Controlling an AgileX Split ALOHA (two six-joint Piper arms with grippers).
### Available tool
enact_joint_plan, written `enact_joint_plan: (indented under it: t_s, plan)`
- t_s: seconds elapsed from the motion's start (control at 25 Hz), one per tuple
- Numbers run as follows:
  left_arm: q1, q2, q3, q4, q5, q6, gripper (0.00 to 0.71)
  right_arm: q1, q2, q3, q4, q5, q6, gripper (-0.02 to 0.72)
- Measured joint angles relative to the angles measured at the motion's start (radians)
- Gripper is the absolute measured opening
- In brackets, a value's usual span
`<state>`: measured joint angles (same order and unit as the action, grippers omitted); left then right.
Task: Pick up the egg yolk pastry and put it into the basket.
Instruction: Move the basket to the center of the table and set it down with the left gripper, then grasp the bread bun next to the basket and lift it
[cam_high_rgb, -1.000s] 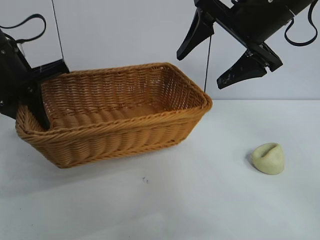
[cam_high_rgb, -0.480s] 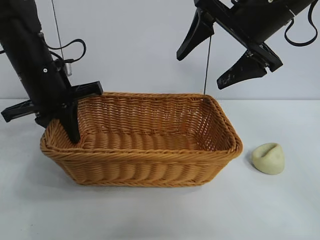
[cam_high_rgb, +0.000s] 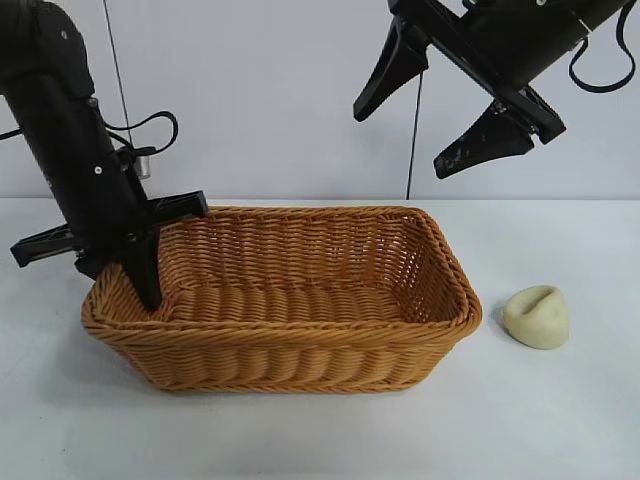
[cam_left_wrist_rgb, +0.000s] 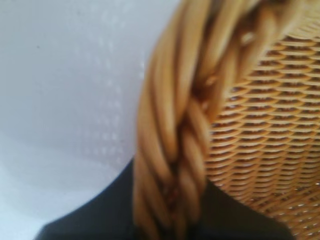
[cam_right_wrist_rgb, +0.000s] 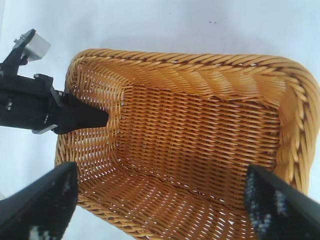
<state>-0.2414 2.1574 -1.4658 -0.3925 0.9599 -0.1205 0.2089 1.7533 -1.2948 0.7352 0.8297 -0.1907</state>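
Observation:
The orange-brown wicker basket stands flat on the white table at centre. My left gripper is shut on the braided rim at the basket's left end, with one finger down inside the basket. It also shows in the right wrist view. The egg yolk pastry, a pale cream dome with a crease, lies on the table just right of the basket. My right gripper hangs open and empty high above the basket's right half, looking down into the basket. The pastry is out of both wrist views.
White table all round, with a pale wall behind. A thin vertical cable hangs behind the basket's far right corner.
My left gripper has carried the basket to the right, turned it and lowered it, and it now sits level close to the pastry. In the last half second it barely moved. The right arm stayed still.

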Motion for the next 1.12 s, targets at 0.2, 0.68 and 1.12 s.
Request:
enact_joint_plan:
  t_s: [0.2,0.68,1.12]
  plan:
    - [0.000,0.001,-0.001,-0.006,0.000,0.000,0.507,0.000,0.000,0.000,0.000,0.001,0.001,0.644]
    - [0.000,-0.018,-0.053,0.011,0.088,0.016,0.692,0.000,0.000,0.000,0.000,0.001,0.005,0.644]
    - [0.000,-0.116,-0.291,0.185,0.228,0.019,0.692,0.000,0.000,0.000,0.001,0.015,0.005,0.644]
